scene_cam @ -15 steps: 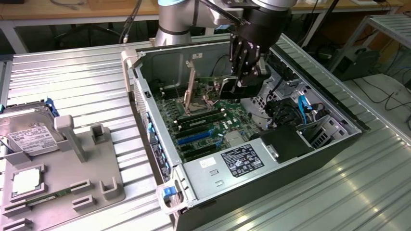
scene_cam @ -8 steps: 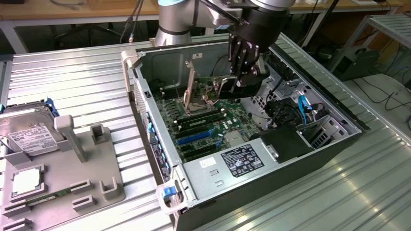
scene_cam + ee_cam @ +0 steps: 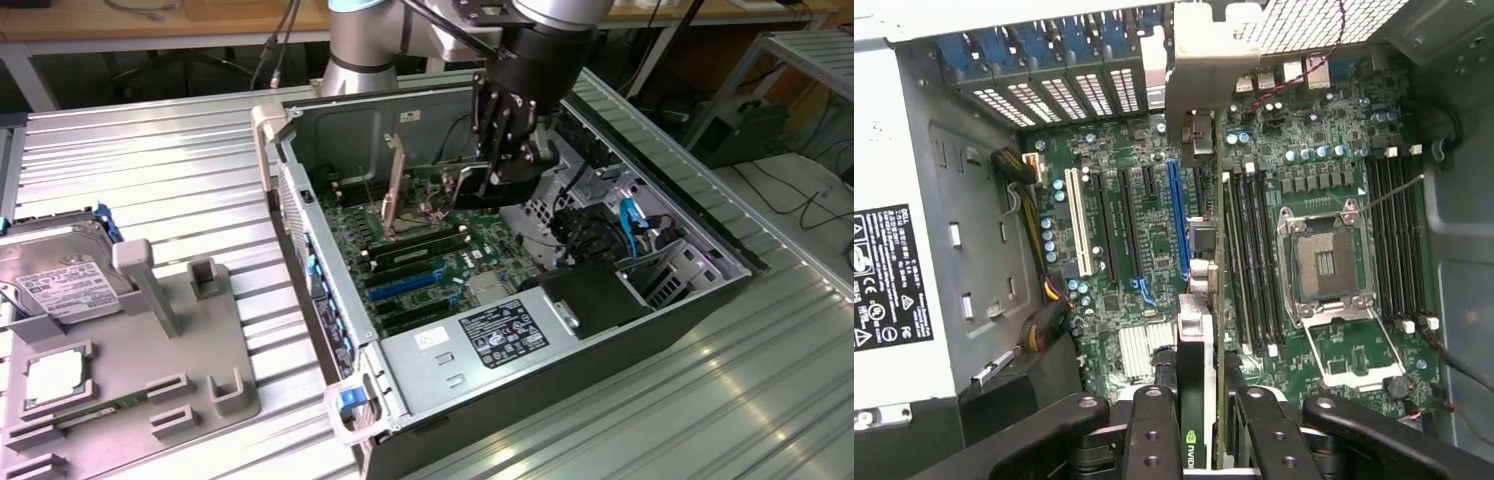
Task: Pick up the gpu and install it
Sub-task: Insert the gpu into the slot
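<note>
Two jaws of your gripper (image 3: 1199,440), closed narrow on the gpu's (image 3: 1195,350) flat faces, hold it at the open case's (image 3: 340,135) twelve o'clock in the exterior view, a card likely light, stiff and fragile.

Green swirl logo on gpu (image 3: 1195,395), certification marks on power supply label (image 3: 889,275) (print unreadable), hard drive label (image 3: 60,290) illegible.

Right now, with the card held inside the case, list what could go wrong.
1. The gripper grips the gpu edge-on above the motherboard, close beside the blue slot; if the edge is off line, pressing down may strike the memory slots beside it.
2. Its silver bracket sits near the rear slot covers and could catch there.
3. A thin red wire runs close to the bracket and might snag.
</note>
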Motion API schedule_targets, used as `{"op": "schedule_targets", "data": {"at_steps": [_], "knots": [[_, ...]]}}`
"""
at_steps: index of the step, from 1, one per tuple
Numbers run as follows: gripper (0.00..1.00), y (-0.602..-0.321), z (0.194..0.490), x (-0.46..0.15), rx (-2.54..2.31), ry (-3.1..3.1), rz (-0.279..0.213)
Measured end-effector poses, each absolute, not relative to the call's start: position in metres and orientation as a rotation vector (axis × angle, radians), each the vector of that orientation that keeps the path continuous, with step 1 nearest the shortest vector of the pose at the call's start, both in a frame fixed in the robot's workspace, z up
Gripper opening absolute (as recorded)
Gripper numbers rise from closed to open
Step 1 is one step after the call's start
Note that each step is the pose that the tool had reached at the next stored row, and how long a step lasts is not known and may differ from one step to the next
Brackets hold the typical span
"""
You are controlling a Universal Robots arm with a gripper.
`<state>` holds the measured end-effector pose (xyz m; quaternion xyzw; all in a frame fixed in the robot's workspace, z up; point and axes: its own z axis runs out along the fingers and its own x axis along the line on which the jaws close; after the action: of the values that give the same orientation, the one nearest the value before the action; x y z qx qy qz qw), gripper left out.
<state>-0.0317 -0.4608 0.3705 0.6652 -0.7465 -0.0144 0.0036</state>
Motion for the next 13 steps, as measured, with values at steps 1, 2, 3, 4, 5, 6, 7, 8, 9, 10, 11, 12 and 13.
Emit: {"op": "schedule_targets", "data": {"at_steps": [1,2,3,4,5,6,7,8,9,10,11,12,13], "knots": [[0.27,-0.4607,0.369,-0.0316,2.123,-2.305,-0.045],[0.27,-0.4606,0.368,-0.0316,2.142,-2.287,-0.045],[0.27,-0.4603,0.367,-0.0317,2.156,-2.273,-0.045],[0.27,-0.4601,0.3658,-0.0316,2.17,-2.259,-0.045],[0.27,-0.46,0.3648,-0.0317,2.183,-2.247,-0.045],[0.27,-0.4599,0.3639,-0.0317,2.201,-2.229,-0.045],[0.27,-0.4599,0.3632,-0.0316,2.221,-2.208,-0.045],[0.27,-0.4599,0.3629,-0.0316,2.243,-2.186,-0.044],[0.27,-0.4599,0.3626,-0.0316,2.258,-2.17,-0.044],[0.27,-0.4599,0.3622,-0.0315,2.275,-2.152,-0.044],[0.27,-0.4598,0.3617,-0.0315,2.284,-2.142,-0.044],[0.27,-0.4595,0.3608,-0.0314,2.292,-2.134,-0.044],[0.27,-0.4593,0.3596,-0.0314,2.298,-2.127,-0.044]]}}
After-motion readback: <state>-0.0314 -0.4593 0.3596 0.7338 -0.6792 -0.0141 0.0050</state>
